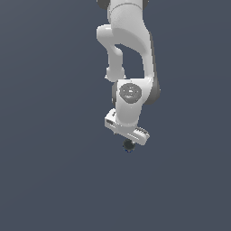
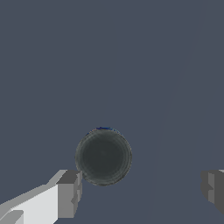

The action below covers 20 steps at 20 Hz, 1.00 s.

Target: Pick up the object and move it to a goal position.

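Note:
The object [image 2: 103,156] is a small can with a dark, near-black round top and a faint bluish edge. In the exterior view the object [image 1: 129,145] peeks out just under the white hand of the arm. My gripper [image 2: 142,189] is open, its two grey fingertips [image 2: 70,193] standing wide apart. The can lies close to one fingertip and far from the other, and nothing is clamped on it. In the exterior view my gripper [image 1: 128,140] is mostly hidden behind the hand, right above the can.
A plain dark grey-blue floor [image 1: 54,171] fills both views. The white arm [image 1: 128,49] comes down from the top of the exterior view. Nothing else shows.

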Tool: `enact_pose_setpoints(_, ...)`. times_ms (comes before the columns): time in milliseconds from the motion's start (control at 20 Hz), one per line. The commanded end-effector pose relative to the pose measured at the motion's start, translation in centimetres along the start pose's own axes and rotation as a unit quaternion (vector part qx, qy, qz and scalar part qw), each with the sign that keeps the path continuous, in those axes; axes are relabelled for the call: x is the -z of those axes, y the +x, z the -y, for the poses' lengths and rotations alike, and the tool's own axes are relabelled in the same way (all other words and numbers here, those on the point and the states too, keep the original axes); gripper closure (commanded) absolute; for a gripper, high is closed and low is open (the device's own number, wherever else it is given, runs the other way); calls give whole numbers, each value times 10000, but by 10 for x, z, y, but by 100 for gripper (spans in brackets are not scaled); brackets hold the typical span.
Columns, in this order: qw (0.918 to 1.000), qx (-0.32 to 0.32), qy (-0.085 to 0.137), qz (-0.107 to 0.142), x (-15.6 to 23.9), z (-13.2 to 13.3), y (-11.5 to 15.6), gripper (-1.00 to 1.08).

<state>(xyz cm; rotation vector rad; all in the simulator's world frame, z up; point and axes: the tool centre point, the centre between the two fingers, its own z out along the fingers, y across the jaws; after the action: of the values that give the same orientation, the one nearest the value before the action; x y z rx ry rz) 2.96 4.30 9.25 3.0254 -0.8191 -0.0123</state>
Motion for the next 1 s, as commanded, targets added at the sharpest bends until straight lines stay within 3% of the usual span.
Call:
enact_pose_setpoints(0, 9996, -267, 14, -7, -7, 8, -2, -92)
enact_pose_setpoints(450, 9962, -870, 42, -21, -24, 26, -7, -92)
enact_pose_setpoints(950, 9951, -991, 46, -21, -30, 30, -8, -92)
